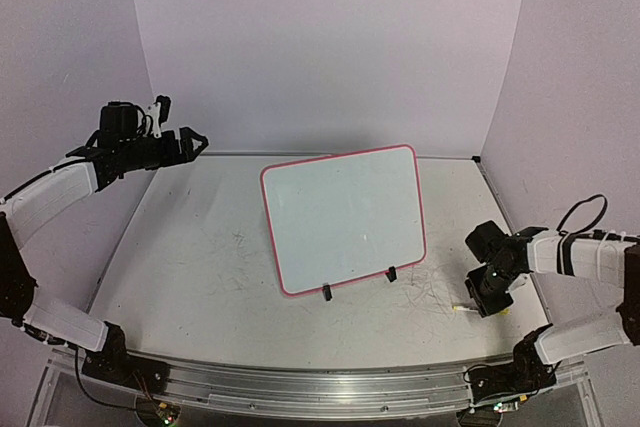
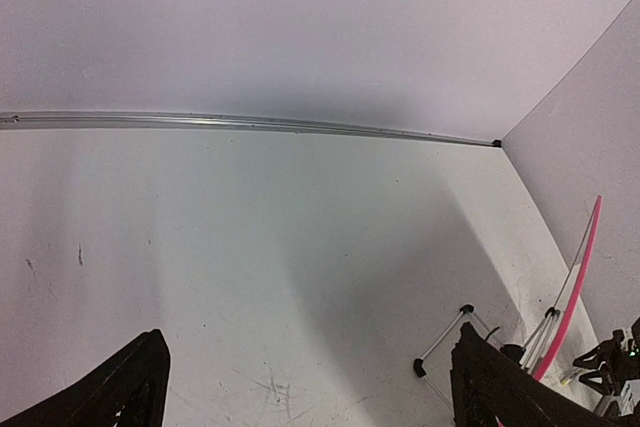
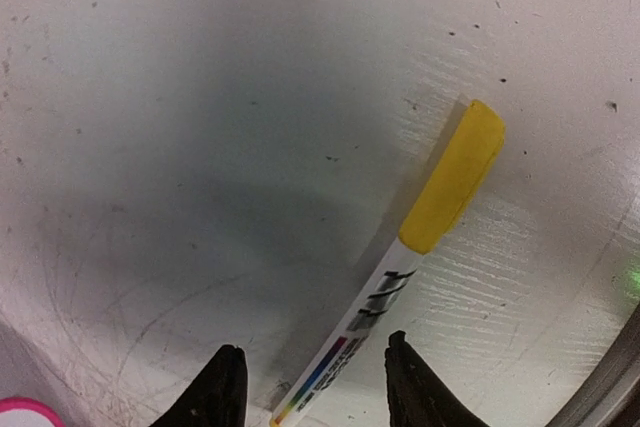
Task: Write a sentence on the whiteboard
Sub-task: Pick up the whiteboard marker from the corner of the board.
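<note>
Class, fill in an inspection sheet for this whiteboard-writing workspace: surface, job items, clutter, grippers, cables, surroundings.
Surface: table scuffed, with grey scribbles.
Job's things: whiteboard standing tilted on a wire stand, no writing seen; yellow-capped marker lying flat on the table, cap on.
Clutter: nothing seen.
Grippers: left gripper open, raised, empty; right gripper open, low over the marker, fingers either side, not gripping.
Cables: black cable looped above the right arm.
Surroundings: plain pale walls.

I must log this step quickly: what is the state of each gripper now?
Left gripper: open, holding nothing.
Right gripper: open, yellow-capped marker lies between its fingers, not clamped.
</note>
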Controlling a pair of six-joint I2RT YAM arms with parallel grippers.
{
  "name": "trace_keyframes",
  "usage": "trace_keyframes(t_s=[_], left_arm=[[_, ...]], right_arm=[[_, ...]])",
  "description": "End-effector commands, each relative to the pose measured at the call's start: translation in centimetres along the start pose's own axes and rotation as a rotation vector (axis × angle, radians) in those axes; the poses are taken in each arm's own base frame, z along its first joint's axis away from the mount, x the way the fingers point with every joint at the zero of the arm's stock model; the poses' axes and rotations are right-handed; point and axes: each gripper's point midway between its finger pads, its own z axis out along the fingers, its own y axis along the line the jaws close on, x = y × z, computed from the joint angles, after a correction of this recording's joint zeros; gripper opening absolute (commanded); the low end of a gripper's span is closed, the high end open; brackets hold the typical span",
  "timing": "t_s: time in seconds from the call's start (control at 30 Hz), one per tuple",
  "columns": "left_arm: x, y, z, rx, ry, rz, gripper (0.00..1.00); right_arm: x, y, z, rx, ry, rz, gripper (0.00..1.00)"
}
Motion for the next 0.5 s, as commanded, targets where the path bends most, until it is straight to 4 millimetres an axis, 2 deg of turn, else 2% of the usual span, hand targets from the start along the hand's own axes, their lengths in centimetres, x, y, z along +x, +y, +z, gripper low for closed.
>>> trace_keyframes(t_s=[0.0, 0.23, 0.37, 0.47], left_arm=[[-1.73, -1.26, -1.02, 0.036, -0.061, 0.027, 0.99], [-1.66, -1.28, -0.99, 0.038, -0.059, 0.027, 0.99], [-1.71, -1.30, -1.03, 0.038, -0.060, 0.031, 0.99], [-2.01, -1.56, -1.36, 0.044, -0.070, 0.037, 0.99]], right_arm=[[-0.03, -0.36, 1.25, 0.032, -0.011, 0.063, 0.46], [-0.03, -0.36, 1.49, 0.047, -0.016, 0.083, 0.24], [-0.14, -0.23, 1.33, 0.042, -0.020, 0.069, 0.05], [-0.48, 0.33, 0.74, 0.014, -0.032, 0.030, 0.00]])
